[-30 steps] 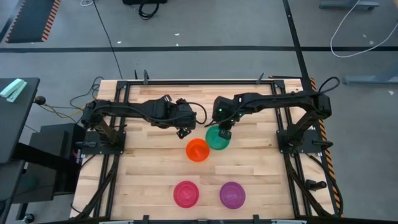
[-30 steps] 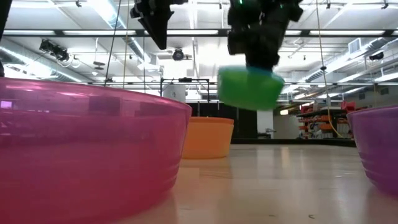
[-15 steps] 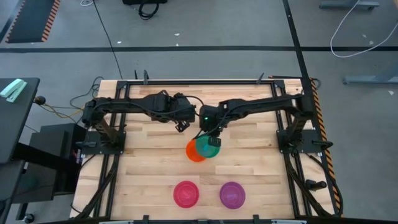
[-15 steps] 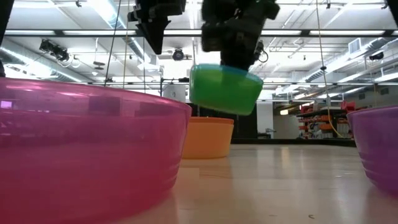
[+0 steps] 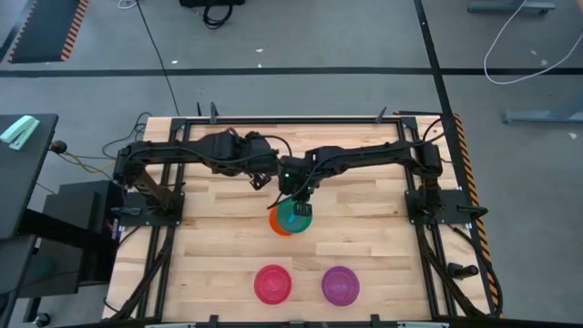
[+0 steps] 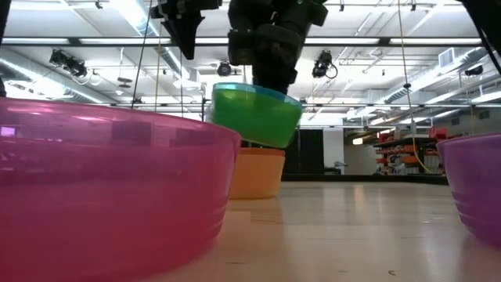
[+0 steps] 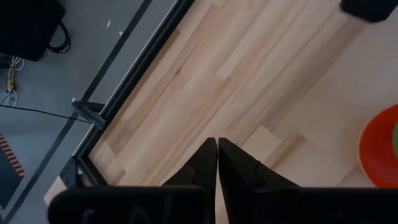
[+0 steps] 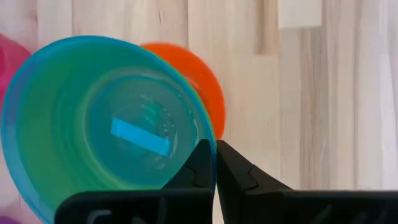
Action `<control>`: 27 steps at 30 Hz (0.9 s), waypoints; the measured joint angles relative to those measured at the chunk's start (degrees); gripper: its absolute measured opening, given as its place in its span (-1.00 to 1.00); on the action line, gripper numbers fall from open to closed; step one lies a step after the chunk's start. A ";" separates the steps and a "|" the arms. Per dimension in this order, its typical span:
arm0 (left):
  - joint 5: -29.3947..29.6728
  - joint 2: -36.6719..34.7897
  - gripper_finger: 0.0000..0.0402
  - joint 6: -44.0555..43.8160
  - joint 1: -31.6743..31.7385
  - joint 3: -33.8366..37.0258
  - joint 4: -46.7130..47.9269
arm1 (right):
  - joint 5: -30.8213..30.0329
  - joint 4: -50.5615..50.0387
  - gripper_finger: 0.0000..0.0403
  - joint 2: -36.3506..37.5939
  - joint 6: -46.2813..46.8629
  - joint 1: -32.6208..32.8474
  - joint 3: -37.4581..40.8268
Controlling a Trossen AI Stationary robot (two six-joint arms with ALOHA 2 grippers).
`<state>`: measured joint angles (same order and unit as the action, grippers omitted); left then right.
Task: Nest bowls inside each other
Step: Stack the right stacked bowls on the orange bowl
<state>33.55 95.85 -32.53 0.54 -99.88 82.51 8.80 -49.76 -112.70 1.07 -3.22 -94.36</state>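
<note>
Right gripper (image 8: 215,163) pinches the rim of the round green plastic bowl (image 6: 256,116), which the low view shows hanging above the round orange plastic bowl (image 6: 257,172); the low view and the right wrist view reveal a blue rim on it. Left gripper (image 7: 217,163) is closed, empty.

high view straight down over whole table (image 5: 228,264); low view level, near pink bowl (image 6: 102,188); both share it.

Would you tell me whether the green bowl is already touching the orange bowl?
Cannot tell. In the low view the green bowl, held by the right gripper, overlaps the orange bowl with no visible gap, but its depth is unclear. The high view only shows overlap.
</note>
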 joint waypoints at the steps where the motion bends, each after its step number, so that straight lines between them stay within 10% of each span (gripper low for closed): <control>1: 0.06 -0.44 -0.91 -0.03 -0.02 0.02 0.49 | -0.02 -0.07 -0.98 -0.18 -0.20 0.00 -0.41; 27: 6.55 -7.54 -0.90 -6.95 -4.89 0.00 3.44 | 0.41 -4.98 -0.98 -6.83 -0.89 -3.66 -2.37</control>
<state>40.10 88.31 -39.48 -4.35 -99.88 85.95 9.21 -54.74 -119.53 0.18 -6.88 -96.73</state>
